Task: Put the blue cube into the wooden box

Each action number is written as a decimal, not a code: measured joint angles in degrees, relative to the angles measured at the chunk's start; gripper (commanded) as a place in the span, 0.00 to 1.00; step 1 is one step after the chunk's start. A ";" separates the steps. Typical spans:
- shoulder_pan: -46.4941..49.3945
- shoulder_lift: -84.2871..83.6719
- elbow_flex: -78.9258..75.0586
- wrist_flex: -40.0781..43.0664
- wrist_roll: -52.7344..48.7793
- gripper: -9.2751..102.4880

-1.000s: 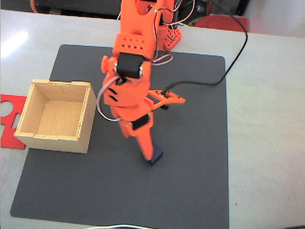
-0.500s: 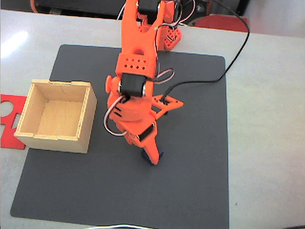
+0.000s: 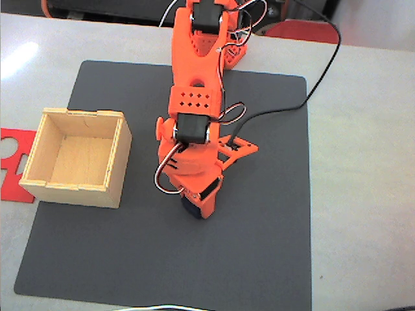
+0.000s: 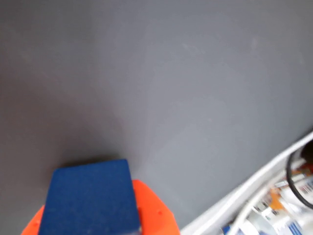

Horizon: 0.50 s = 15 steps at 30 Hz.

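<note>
Gripper closed on the blue cube, orange fingers pressed against its sides in the wrist view. Cube sits low over the dark grey mat. Wooden box stands apart to the left in the fixed view, on the mat's left edge.

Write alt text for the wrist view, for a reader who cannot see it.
A small dark navy-blue cube fills the lower left of the picture, with an orange plastic gripper finger against its right side, above a plain dark grey mat. White cables cross the bottom right corner.
</note>
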 measured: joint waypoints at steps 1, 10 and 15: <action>0.18 0.00 -2.37 0.88 0.70 0.08; 8.00 8.70 -22.15 8.26 3.52 0.08; 15.47 16.79 -22.85 8.35 4.04 0.08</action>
